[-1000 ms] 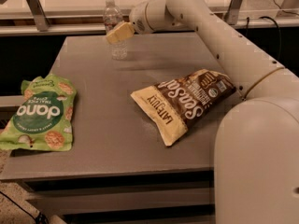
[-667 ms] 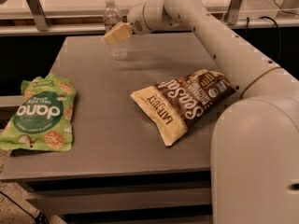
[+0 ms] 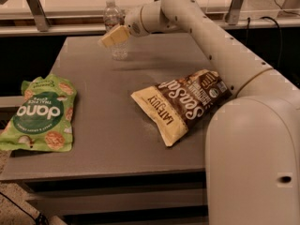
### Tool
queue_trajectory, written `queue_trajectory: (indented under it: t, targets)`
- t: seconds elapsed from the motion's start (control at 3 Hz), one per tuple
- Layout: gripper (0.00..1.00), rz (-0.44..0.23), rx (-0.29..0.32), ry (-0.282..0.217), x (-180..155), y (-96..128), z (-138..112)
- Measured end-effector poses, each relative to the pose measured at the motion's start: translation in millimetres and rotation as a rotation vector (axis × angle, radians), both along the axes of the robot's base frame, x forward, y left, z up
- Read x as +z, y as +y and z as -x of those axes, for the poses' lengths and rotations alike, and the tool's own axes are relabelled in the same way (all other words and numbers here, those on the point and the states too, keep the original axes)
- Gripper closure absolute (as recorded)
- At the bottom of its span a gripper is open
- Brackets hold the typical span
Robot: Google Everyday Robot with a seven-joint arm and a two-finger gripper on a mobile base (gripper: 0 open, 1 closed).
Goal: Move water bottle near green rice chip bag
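The water bottle (image 3: 114, 22) is small and clear with a white cap, and stands upright near the far edge of the grey table (image 3: 108, 125). My gripper (image 3: 114, 36) is at the end of the white arm (image 3: 197, 27) that reaches in from the right. It sits at the bottle's middle and covers part of it from this view. The green rice chip bag (image 3: 40, 112) lies flat at the table's left edge, well away from the bottle and closer to the camera.
A cream-and-brown chip bag (image 3: 183, 102) lies at the table's right centre, partly under the arm. The robot's large white body (image 3: 253, 163) fills the lower right. A rail and metal posts (image 3: 35, 3) run behind the table.
My gripper has edged slightly to the left against the bottle. The bottle and both bags have stayed in place.
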State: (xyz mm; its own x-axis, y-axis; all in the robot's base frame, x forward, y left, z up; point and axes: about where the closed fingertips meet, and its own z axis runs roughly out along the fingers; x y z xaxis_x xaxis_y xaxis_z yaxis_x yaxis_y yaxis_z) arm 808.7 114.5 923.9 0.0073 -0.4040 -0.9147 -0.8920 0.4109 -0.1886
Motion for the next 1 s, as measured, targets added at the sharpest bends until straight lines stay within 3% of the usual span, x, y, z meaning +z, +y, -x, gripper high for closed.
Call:
queue_trajectory:
  t: [0.33, 1.0]
  targets:
    - [0.16, -0.003, 0.025, 0.005, -3.8, 7.6, 1.7]
    - [0.62, 0.007, 0.036, 0.015, -9.0, 6.9, 5.4]
